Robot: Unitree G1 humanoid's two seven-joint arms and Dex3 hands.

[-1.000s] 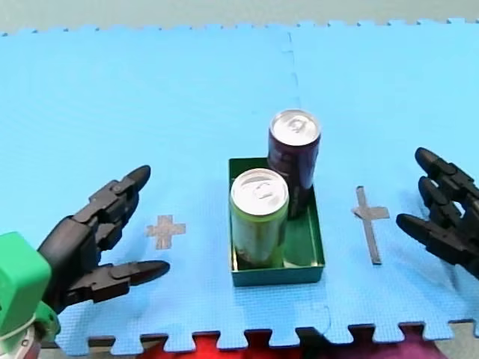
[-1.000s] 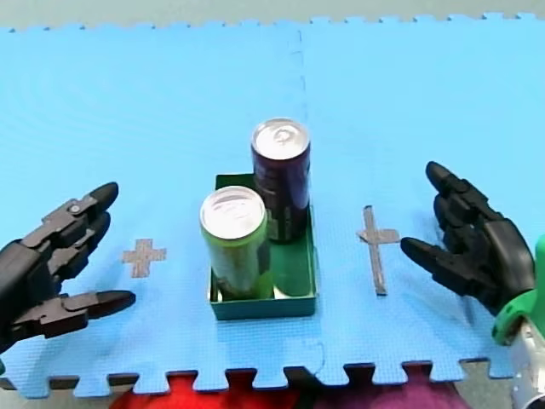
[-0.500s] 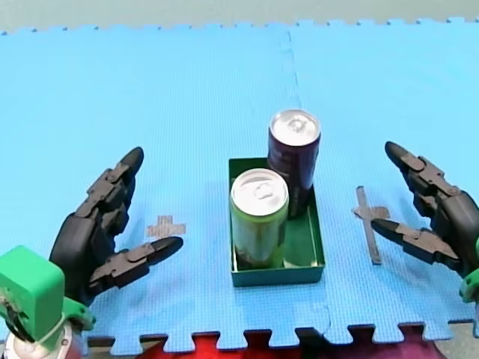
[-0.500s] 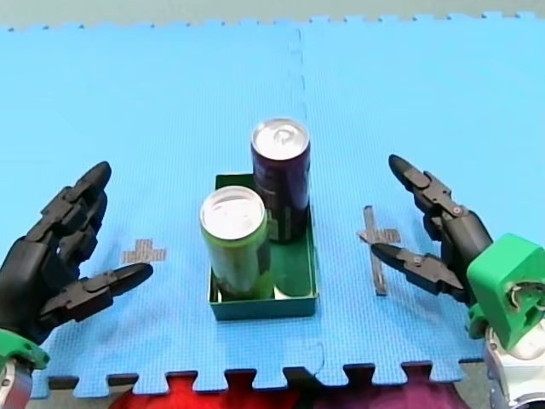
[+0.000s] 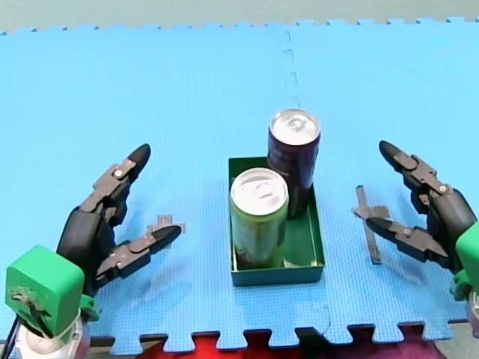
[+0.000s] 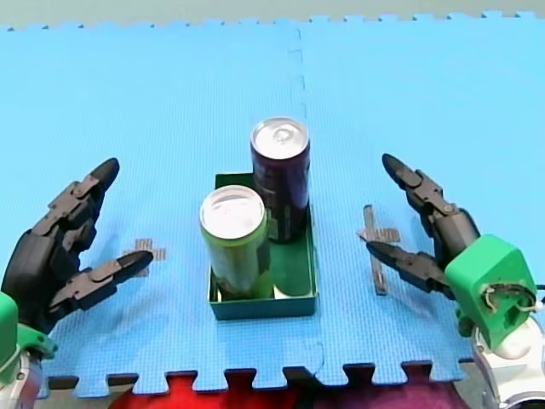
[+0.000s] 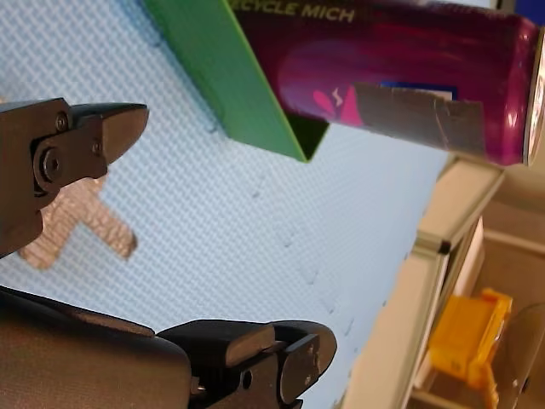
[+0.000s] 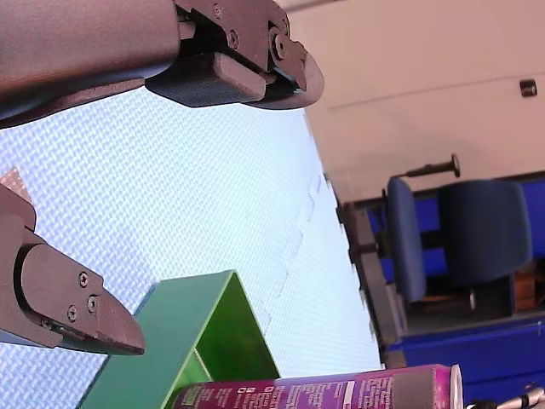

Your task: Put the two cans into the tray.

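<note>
A green tray (image 5: 319, 248) sits mid-mat on the blue foam. Two cans stand upright inside it: a green can (image 5: 259, 217) at the near end and a purple can (image 5: 294, 158) behind it at the far end, close together. My left hand (image 5: 155, 194) hovers over the mat left of the tray, holding nothing. My right hand (image 5: 378, 185) hovers to the right of the tray, also holding nothing. The first wrist view has the purple can (image 7: 400, 72) and a tray wall (image 7: 226, 72) beyond dark fingertips (image 7: 102, 128). The tray corner (image 8: 183, 341) appears in the second wrist view.
The blue foam mat (image 5: 187, 90) covers the table, with a seam running back from the tray. A grey tape cross (image 5: 161, 223) lies under my left hand and another tape cross (image 5: 369, 224) under my right. The mat's jigsaw front edge (image 5: 247, 338) is near. A blue chair (image 8: 460, 230) stands beyond.
Both hands have drawn in toward the tray from the outer sides, and their green wrists have come into view. The cans and tray have not moved.
</note>
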